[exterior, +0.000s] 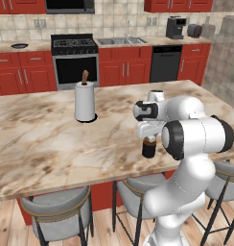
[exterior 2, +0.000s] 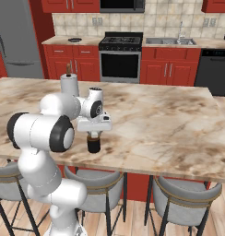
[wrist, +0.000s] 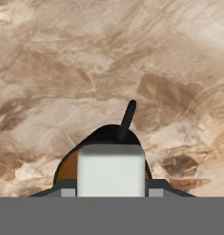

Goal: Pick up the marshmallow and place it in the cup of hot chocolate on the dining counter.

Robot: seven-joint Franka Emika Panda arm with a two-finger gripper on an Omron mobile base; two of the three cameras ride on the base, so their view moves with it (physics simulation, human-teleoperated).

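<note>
Dining counter (exterior: pixel 52 144): broad beige marble slab, with a white paper towel roll (exterior: pixel 84 101) standing upright toward its far left. Cup of hot chocolate (exterior 2: pixel 93 143): dark, near the counter's near edge, directly under the gripper (wrist: pixel 112 192). Marshmallow (wrist: pixel 111 170): white block clamped between the finger tips, just above the cup's brown top.

The white, squarish marshmallow (wrist: pixel 111 170) sits right over the brown top of the dark cup of hot chocolate (exterior: pixel 148 147), which stands upright near the dining counter (exterior: pixel 52 144) front edge.
</note>
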